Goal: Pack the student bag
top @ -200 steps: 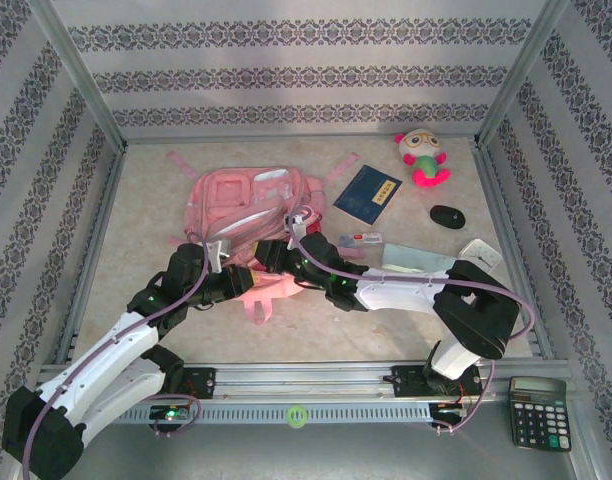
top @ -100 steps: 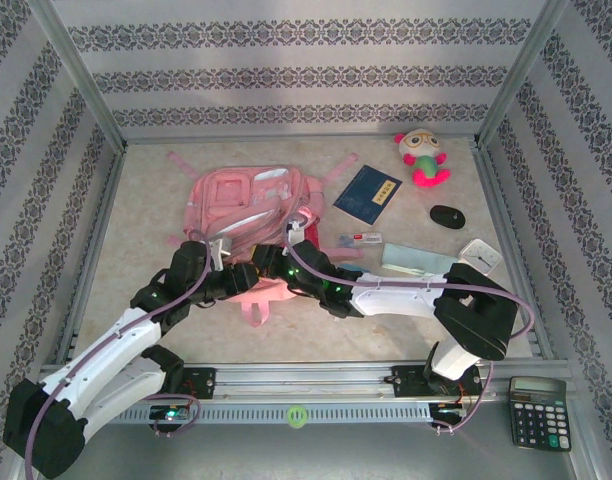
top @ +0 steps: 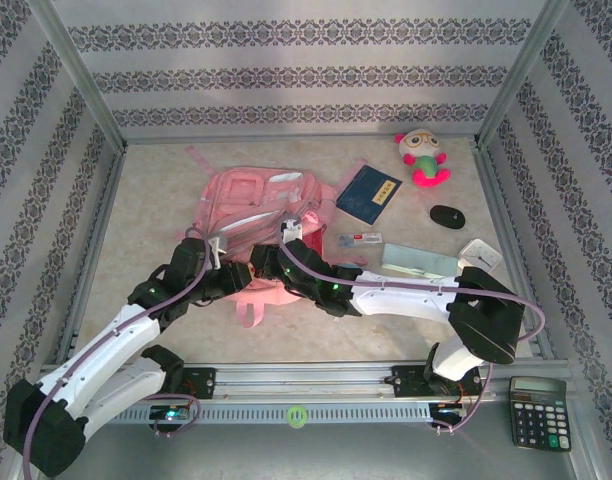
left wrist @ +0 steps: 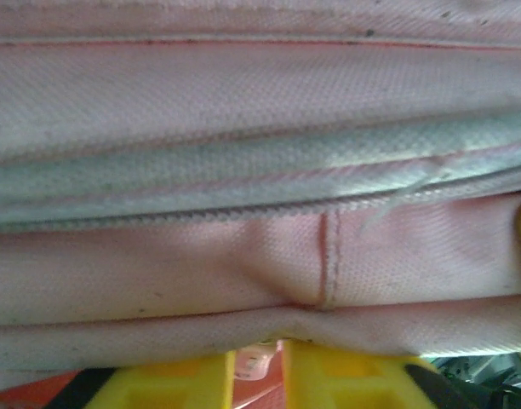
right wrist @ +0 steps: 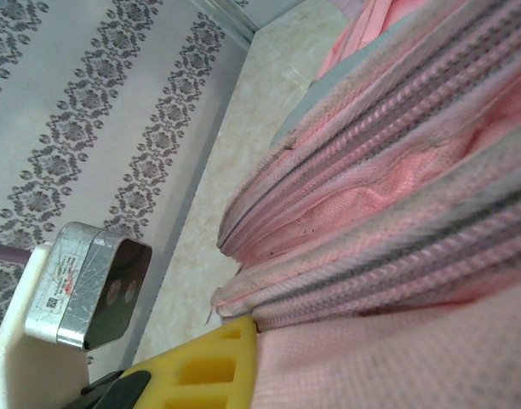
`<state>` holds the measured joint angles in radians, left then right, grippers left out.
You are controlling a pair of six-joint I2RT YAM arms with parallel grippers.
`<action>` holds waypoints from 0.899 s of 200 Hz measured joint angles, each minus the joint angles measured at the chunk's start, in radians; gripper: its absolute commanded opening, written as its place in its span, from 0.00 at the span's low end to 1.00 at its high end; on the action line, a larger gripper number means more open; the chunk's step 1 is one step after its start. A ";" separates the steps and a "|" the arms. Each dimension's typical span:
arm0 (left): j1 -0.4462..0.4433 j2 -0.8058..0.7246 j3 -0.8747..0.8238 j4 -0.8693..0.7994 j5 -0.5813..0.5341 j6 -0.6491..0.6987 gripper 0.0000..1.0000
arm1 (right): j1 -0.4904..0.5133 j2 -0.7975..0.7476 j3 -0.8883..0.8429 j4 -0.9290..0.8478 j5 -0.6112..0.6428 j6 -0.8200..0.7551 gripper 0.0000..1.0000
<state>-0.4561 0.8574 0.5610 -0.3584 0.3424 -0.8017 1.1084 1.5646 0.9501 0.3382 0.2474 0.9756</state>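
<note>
My left gripper (left wrist: 259,375) has its yellow fingertips close together under a fold of the student bag (top: 251,195); whether they pinch the cloth I cannot tell. My right gripper (top: 258,265) is closed, one yellow finger (right wrist: 201,358) pressed to a zip seam. Both sit at the pink bag's near edge, probably to steady or open it for packing. The bag lies flat on the table (top: 156,200), left of centre. I can't see anything inside it, nor whether a zip is open. The blue booklet (top: 367,193), plush toy (top: 422,156) and black mouse (top: 447,216) lie unpacked to its right. A calculator (top: 538,411) sits outside the frame rail.
</note>
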 measured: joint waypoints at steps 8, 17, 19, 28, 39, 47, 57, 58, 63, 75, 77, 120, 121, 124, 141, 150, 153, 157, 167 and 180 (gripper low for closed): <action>0.000 0.010 0.003 -0.001 0.000 0.007 0.11 | 0.001 0.000 0.005 -0.014 0.003 -0.007 0.00; 0.000 0.016 0.005 -0.002 0.000 0.013 0.06 | 0.002 0.000 0.012 -0.029 0.010 -0.014 0.00; 0.000 0.016 0.006 -0.002 0.000 0.013 0.04 | 0.002 0.000 0.013 -0.032 0.011 -0.014 0.00; 0.000 0.019 0.009 -0.006 -0.003 0.016 0.00 | 0.002 0.000 0.021 -0.047 0.020 -0.025 0.00; 0.000 0.019 0.015 -0.020 -0.006 0.026 0.00 | 0.002 0.000 0.030 -0.067 0.028 -0.039 0.00; 0.000 0.017 0.019 -0.031 -0.008 0.034 0.00 | 0.002 0.000 0.036 -0.081 0.030 -0.047 0.00; 0.000 0.013 0.024 -0.040 -0.012 0.041 0.00 | 0.002 0.000 0.042 -0.093 0.032 -0.060 0.00; 0.000 0.013 0.024 -0.043 -0.013 0.043 0.00 | 0.002 0.000 0.042 -0.094 0.032 -0.060 0.00; 0.000 0.010 0.028 -0.051 -0.018 0.047 0.00 | 0.002 -0.001 0.045 -0.101 0.032 -0.065 0.00; 0.000 0.001 0.039 -0.073 -0.034 0.063 0.00 | 0.002 -0.005 0.046 -0.111 0.032 -0.076 0.00; -0.001 0.000 0.040 -0.077 -0.037 0.066 0.00 | 0.002 -0.005 0.046 -0.111 0.032 -0.077 0.00; -0.002 -0.023 0.077 -0.122 -0.082 0.137 0.00 | 0.001 -0.034 0.046 -0.128 0.000 -0.110 0.00; -0.002 -0.022 0.079 -0.124 -0.084 0.140 0.00 | 0.000 -0.034 0.046 -0.128 -0.001 -0.111 0.00; -0.002 -0.022 0.081 -0.127 -0.085 0.143 0.00 | 0.000 -0.036 0.046 -0.128 -0.003 -0.112 0.00; -0.003 -0.021 0.097 -0.137 -0.089 0.171 0.00 | -0.002 -0.054 0.035 -0.129 -0.015 -0.117 0.00; -0.006 -0.019 0.104 -0.140 -0.085 0.179 0.00 | -0.007 -0.066 0.024 -0.129 -0.023 -0.119 0.00; -0.007 -0.019 0.104 -0.139 -0.082 0.180 0.00 | -0.007 -0.071 0.022 -0.129 -0.024 -0.120 0.00; -0.007 -0.019 0.104 -0.138 -0.075 0.179 0.00 | -0.009 -0.076 0.018 -0.129 -0.027 -0.121 0.00; -0.007 -0.020 0.090 -0.116 -0.046 0.167 0.00 | -0.014 -0.082 0.009 -0.122 -0.035 -0.126 0.00; -0.005 -0.019 0.036 -0.047 0.004 0.111 0.00 | -0.018 -0.083 0.001 -0.116 -0.047 -0.132 0.00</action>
<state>-0.4610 0.8379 0.5968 -0.4053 0.3466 -0.6910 1.0901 1.4815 0.9508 0.2218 0.2001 0.8433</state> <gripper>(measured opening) 0.047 0.069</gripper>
